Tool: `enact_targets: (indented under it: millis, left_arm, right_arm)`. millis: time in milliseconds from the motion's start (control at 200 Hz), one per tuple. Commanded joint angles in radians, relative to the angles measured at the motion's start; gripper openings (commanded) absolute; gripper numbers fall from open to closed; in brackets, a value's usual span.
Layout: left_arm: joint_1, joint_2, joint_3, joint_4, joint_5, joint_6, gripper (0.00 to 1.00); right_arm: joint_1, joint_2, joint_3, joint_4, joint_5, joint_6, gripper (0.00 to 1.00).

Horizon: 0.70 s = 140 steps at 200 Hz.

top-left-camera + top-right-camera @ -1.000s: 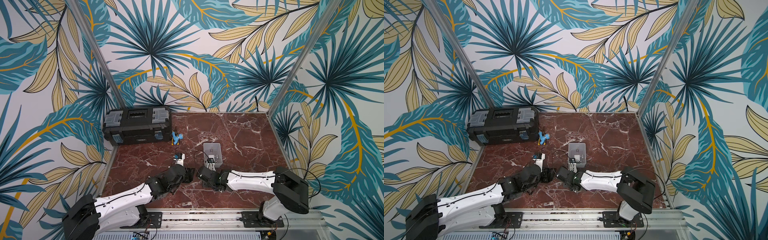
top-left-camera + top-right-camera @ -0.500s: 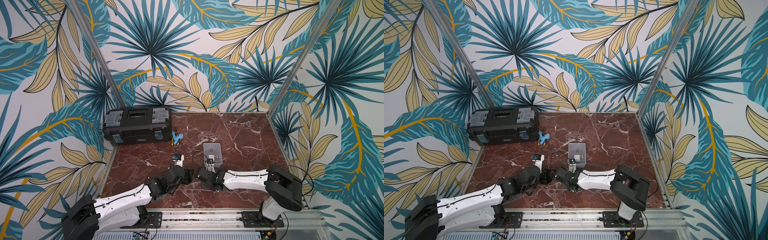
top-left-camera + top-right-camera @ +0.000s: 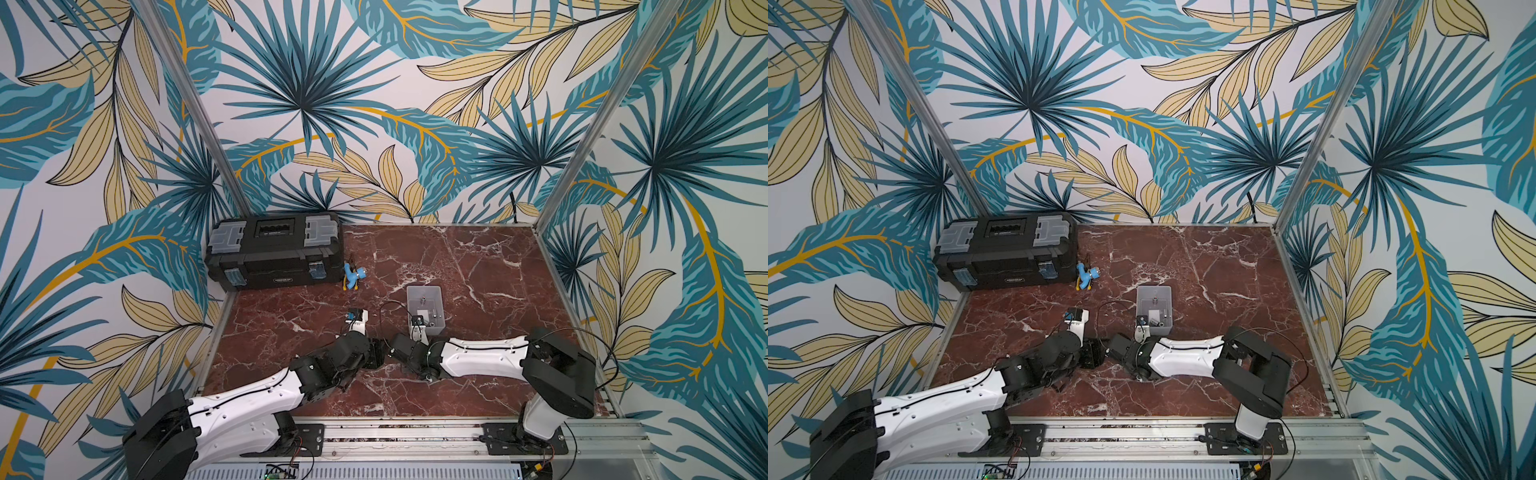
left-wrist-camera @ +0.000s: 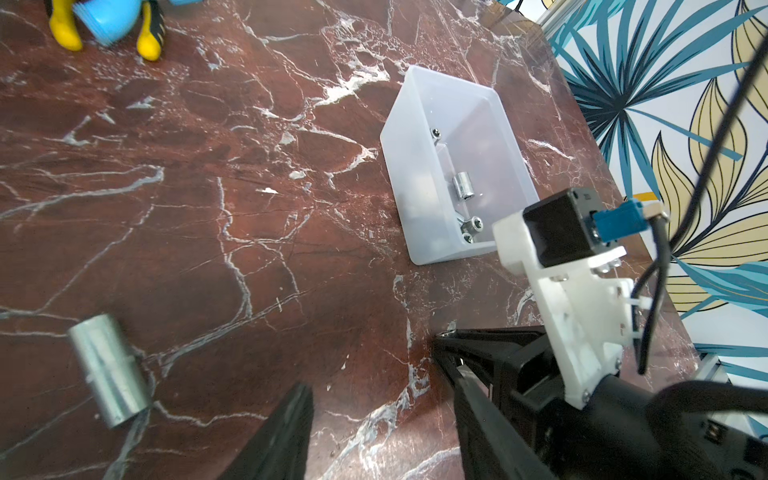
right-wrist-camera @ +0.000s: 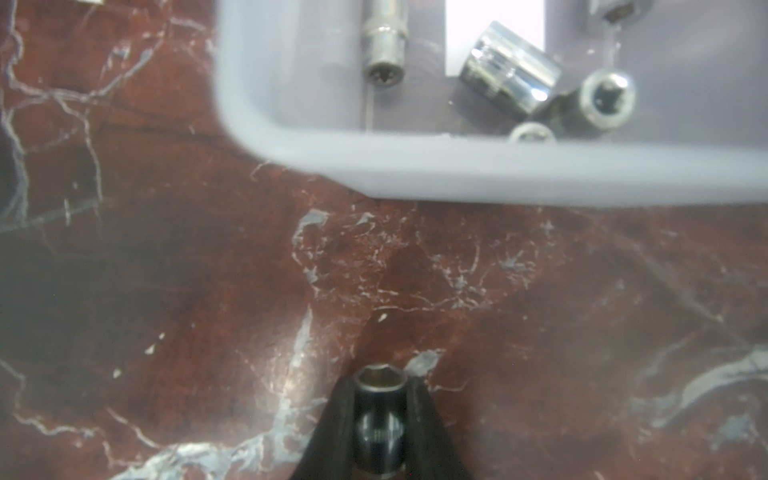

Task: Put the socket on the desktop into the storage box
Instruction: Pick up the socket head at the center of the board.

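Our right end effector (image 5: pixel 380 384) pinches a socket (image 5: pixel 380 419) near the box (image 5: pixel 415 174); the left end effector (image 3: pixel 377 354) stands moderately wide, empty.

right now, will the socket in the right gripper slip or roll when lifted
The socket looks like polished metal: probably stiff, heavy for its size. The right gripper pinches its round wall with narrow tips, so it could slip or pivot. Dropped on the smooth desktop, it likely rolls.

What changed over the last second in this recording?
The right gripper edged toward the left gripper, and its jaws closed on a socket on the desktop. The left gripper, storage box, black toolbox and blue toy stayed put.
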Motion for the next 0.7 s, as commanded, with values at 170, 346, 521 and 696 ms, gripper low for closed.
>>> enact_targets:
  millis: [170, 346, 521, 696]
  left_arm:
    - [0.004, 0.007, -0.012, 0.010, 0.006, -0.003, 0.59]
    - [0.003, 0.007, -0.009, 0.015, 0.011, -0.010, 0.59]
    - [0.004, 0.011, -0.003, 0.018, 0.013, -0.011, 0.59]
    - [0.005, 0.024, 0.008, 0.016, 0.017, -0.005, 0.59]
  right_arm:
    - [0.006, -0.011, 0.000, -0.027, -0.007, -0.039, 0.00]
    - [0.015, -0.078, -0.027, 0.004, -0.007, -0.076, 0.00]
    - [0.018, -0.159, -0.059, 0.033, -0.009, -0.098, 0.00]
    - [0.019, -0.236, -0.095, 0.084, -0.038, -0.125, 0.00]
